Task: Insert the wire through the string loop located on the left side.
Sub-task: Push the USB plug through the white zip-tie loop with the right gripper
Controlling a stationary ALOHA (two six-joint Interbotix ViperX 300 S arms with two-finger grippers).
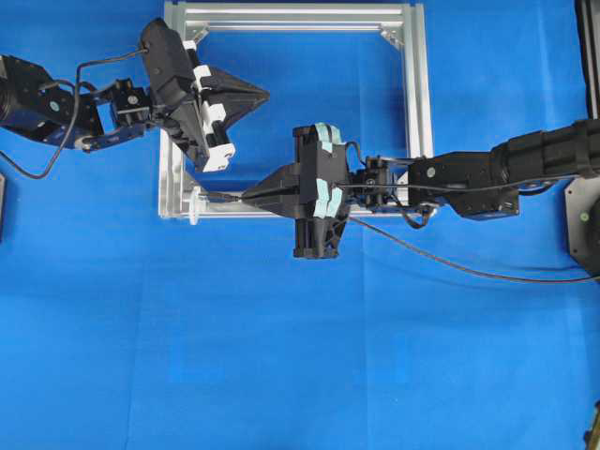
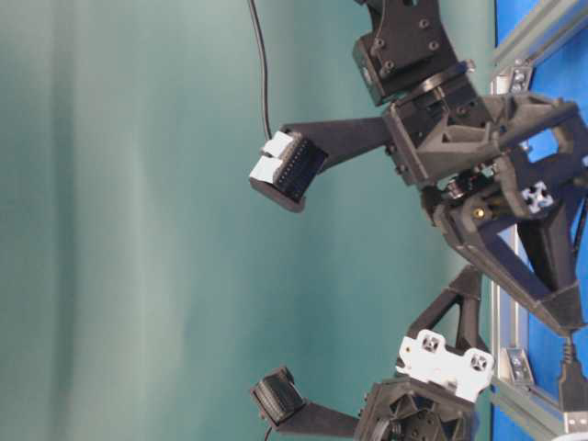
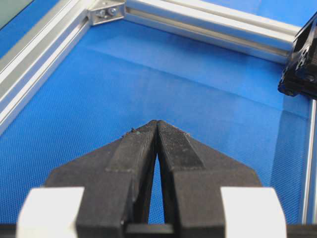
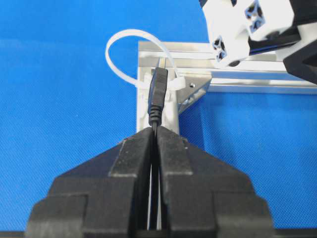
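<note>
The worktop (image 1: 281,375) is covered edge to edge by a bright blue cloth with a fine woven texture, on which faint fold creases are seen. Even, diffuse light is cast over it, with only soft shadows. In the table-level view a plain teal-green backdrop (image 2: 138,230) is seen behind the worktop, marked by pale vertical bands of brightness.

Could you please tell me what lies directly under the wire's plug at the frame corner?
Under the plug sit the frame's corner and the string loop's base. The plug covers where the loop fastens; its tip is hidden.
</note>
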